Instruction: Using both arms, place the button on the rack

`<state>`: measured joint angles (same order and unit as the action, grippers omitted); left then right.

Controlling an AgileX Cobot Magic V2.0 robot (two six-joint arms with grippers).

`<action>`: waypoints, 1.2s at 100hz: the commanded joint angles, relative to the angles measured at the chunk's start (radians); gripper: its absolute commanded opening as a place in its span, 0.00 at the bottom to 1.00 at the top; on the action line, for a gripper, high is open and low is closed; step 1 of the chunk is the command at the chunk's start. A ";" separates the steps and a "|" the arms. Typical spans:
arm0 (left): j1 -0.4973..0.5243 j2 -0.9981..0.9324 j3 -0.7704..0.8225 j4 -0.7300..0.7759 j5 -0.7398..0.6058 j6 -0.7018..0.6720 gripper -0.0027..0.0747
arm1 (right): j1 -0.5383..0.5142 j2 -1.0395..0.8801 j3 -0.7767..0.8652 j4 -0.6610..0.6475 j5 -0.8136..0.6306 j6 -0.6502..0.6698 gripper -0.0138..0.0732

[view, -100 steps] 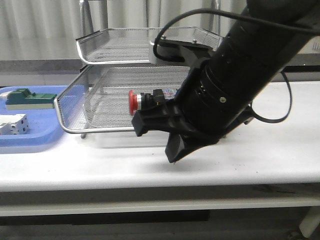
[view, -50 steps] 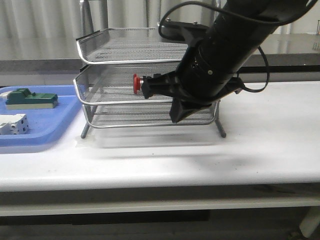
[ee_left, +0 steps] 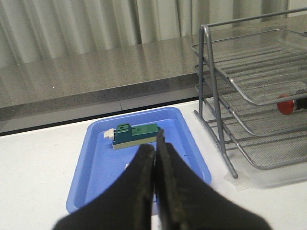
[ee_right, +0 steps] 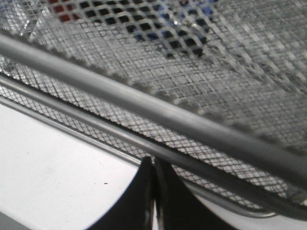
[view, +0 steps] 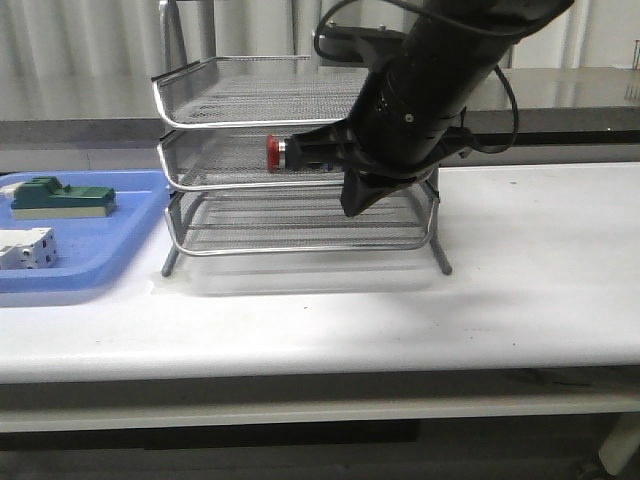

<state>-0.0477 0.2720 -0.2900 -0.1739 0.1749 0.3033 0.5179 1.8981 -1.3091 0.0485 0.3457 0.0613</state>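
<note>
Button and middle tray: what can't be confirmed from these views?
- Front view: the right arm covers most of the button; only its red head shows.
- Right wrist view: mesh of the rack blurs it to colour patches.
- Left wrist view: frame edge cuts it off.

Right gripper (ee_right: 153, 199) at 6 o'clock, dark fingers pressed together, nothing between. Rack (ee_right: 158, 103) fills frame from 9 to 3 o'clock: silver wire mesh, thick rim bars running diagonally from 10 down to 4. Button (ee_right: 144, 19) blurred behind mesh at 12: red and blue patches. White table (ee_right: 53, 167) at 8 o'clock.
</note>
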 commanded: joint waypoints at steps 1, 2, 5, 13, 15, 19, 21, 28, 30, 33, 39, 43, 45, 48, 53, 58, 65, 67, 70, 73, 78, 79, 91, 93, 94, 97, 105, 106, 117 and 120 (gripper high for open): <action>0.003 0.007 -0.028 -0.011 -0.084 -0.008 0.04 | -0.008 -0.052 -0.039 -0.014 0.005 -0.008 0.08; 0.003 0.007 -0.028 -0.011 -0.084 -0.008 0.04 | -0.006 -0.053 -0.039 -0.014 0.008 -0.008 0.08; 0.003 0.007 -0.028 -0.011 -0.084 -0.008 0.04 | -0.005 -0.056 -0.039 -0.014 0.023 -0.008 0.08; 0.003 0.007 -0.028 -0.011 -0.084 -0.008 0.04 | -0.001 -0.070 -0.034 -0.014 0.052 -0.008 0.08; 0.003 0.007 -0.028 -0.011 -0.084 -0.008 0.04 | -0.002 -0.076 -0.031 -0.014 0.053 -0.008 0.08; 0.003 0.007 -0.028 -0.011 -0.084 -0.008 0.04 | -0.002 -0.093 -0.024 -0.014 0.056 -0.008 0.08; 0.003 0.007 -0.028 -0.011 -0.084 -0.008 0.04 | -0.002 -0.103 -0.020 -0.014 0.054 -0.008 0.08; 0.003 0.007 -0.028 -0.011 -0.084 -0.008 0.04 | -0.002 -0.141 0.004 -0.014 0.049 -0.008 0.08; 0.003 0.007 -0.028 -0.011 -0.084 -0.008 0.04 | -0.003 -0.150 0.012 -0.016 0.049 -0.008 0.08; 0.003 0.007 -0.028 -0.011 -0.084 -0.008 0.04 | -0.006 -0.174 0.024 -0.018 0.049 -0.008 0.08; 0.003 0.007 -0.028 -0.011 -0.084 -0.008 0.04 | -0.015 -0.214 0.054 -0.023 0.049 -0.008 0.08; 0.003 0.007 -0.028 -0.011 -0.084 -0.008 0.04 | -0.025 -0.247 0.078 -0.031 0.049 -0.008 0.08; 0.003 0.007 -0.028 -0.011 -0.084 -0.008 0.04 | -0.031 -0.265 0.090 -0.035 0.049 -0.008 0.08; 0.003 0.007 -0.028 -0.011 -0.084 -0.008 0.04 | -0.042 -0.289 0.107 -0.041 0.049 -0.008 0.08; 0.003 0.007 -0.028 -0.011 -0.084 -0.008 0.04 | -0.060 -0.332 0.138 -0.049 0.049 -0.008 0.08; 0.003 0.007 -0.028 -0.011 -0.084 -0.008 0.04 | -0.084 -0.379 0.171 -0.049 0.048 -0.008 0.08; 0.003 0.007 -0.028 -0.011 -0.084 -0.008 0.04 | -0.121 -0.448 0.218 -0.049 0.046 -0.008 0.08; 0.003 0.007 -0.028 -0.011 -0.084 -0.008 0.04 | -0.133 -0.468 0.232 -0.049 0.046 -0.008 0.08; 0.003 0.007 -0.028 -0.011 -0.084 -0.008 0.04 | -0.149 -0.497 0.251 -0.049 0.045 -0.008 0.08; 0.003 0.007 -0.028 -0.011 -0.084 -0.008 0.04 | -0.164 -0.533 0.276 -0.049 0.042 -0.008 0.08; 0.003 0.007 -0.028 -0.011 -0.084 -0.008 0.04 | -0.192 -0.583 0.308 -0.049 0.040 -0.008 0.08; 0.003 0.007 -0.028 -0.011 -0.084 -0.008 0.04 | -0.200 -0.590 0.313 -0.049 0.040 -0.008 0.08; 0.003 0.007 -0.028 -0.011 -0.084 -0.008 0.04 | -0.256 -0.716 0.391 -0.049 0.031 -0.007 0.08; 0.003 0.007 -0.028 -0.011 -0.084 -0.008 0.04 | -0.263 -0.737 0.404 -0.049 0.031 -0.007 0.08; 0.003 0.007 -0.028 -0.011 -0.084 -0.008 0.04 | -0.265 -0.752 0.413 -0.049 0.031 -0.007 0.08; 0.003 0.007 -0.028 -0.011 -0.084 -0.008 0.04 | -0.274 -0.781 0.430 -0.049 0.032 -0.007 0.08; 0.003 0.007 -0.028 -0.011 -0.084 -0.008 0.04 | -0.279 -0.860 0.475 -0.049 0.039 -0.007 0.08; 0.003 0.007 -0.028 -0.011 -0.084 -0.008 0.04 | -0.279 -0.875 0.482 -0.049 0.040 -0.007 0.08; 0.003 0.007 -0.028 -0.011 -0.084 -0.008 0.04 | -0.279 -0.990 0.546 -0.049 0.042 -0.007 0.08; 0.003 0.007 -0.028 -0.011 -0.084 -0.008 0.04 | -0.279 -1.018 0.567 -0.049 0.042 -0.007 0.08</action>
<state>-0.0477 0.2720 -0.2900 -0.1739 0.1749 0.3033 0.2459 0.9752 -0.7589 0.0090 0.4403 0.0613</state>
